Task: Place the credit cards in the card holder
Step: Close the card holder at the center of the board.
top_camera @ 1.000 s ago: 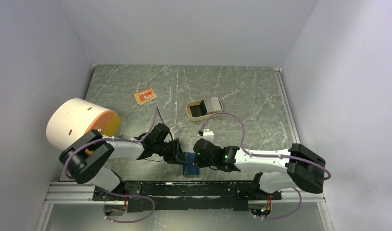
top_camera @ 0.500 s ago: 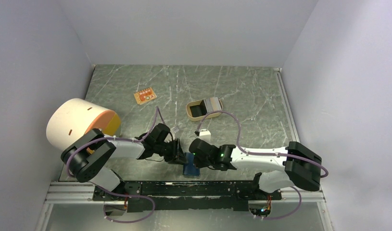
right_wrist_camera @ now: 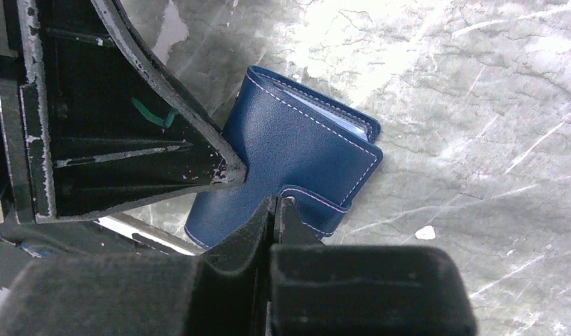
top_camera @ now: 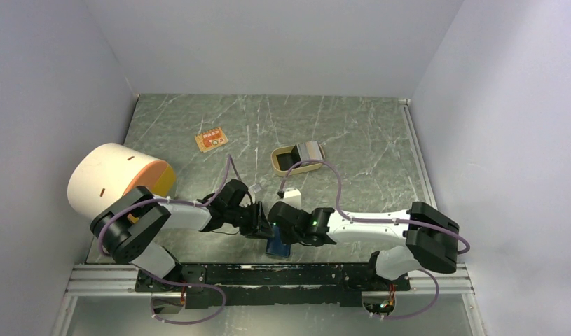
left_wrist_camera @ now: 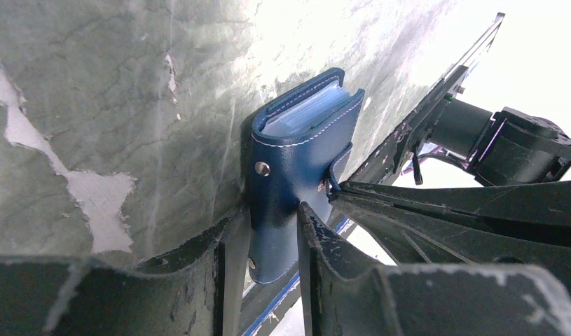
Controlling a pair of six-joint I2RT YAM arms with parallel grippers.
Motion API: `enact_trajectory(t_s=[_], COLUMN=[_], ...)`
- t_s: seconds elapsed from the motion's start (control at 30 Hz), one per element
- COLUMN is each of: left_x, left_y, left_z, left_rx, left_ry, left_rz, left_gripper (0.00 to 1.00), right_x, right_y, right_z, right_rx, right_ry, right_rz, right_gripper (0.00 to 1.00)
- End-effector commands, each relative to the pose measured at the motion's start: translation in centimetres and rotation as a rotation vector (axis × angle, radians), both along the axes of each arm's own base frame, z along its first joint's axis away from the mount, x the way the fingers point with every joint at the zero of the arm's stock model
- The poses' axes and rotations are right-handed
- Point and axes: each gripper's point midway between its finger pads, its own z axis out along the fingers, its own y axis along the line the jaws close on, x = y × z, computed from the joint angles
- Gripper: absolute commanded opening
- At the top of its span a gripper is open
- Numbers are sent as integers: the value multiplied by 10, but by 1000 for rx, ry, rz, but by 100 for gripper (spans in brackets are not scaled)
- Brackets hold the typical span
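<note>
- Top external: green-grey marbled table [top_camera: 352, 126] with white scuffs, pale walls [top_camera: 268, 42] around.
- Left gripper [left_wrist_camera: 268, 217] pinches the card holder [left_wrist_camera: 296, 154].
- Right gripper [right_wrist_camera: 277, 206] fingers are pressed together, touching it.

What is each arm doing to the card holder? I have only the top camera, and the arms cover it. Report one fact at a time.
Observer: Left wrist view: the left fingers clamp the closed card holder across its lower half.
Operator: Now the right arm.
Observer: Right wrist view: the right fingers are shut, pinching the holder's strap tab.
Operator: Check inside it.
Observer: Only light blue sleeves show at its top edge; whether they hold cards cannot be told.
</note>
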Motion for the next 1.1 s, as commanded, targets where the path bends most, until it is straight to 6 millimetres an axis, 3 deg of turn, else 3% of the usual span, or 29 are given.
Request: enact_trajectory(t_s=[0.0,0.77,1.07], left_x=[-1,-1,-2], left_y=[-1,0,1], left_z=[-4,-9,-10], left_rx=[-2,17,18], left_ry=[-6,-1,1], left_rz=[3,1,2], left_gripper=[37,36,36], right_x=[-4,-8,-10], right_y=[3,2,2], right_z=[-1,8,1], right_rx=[-28,-65,-67], right_ry=[3,5,12], right_rz=[24,61,65], right_gripper=[0,0,0])
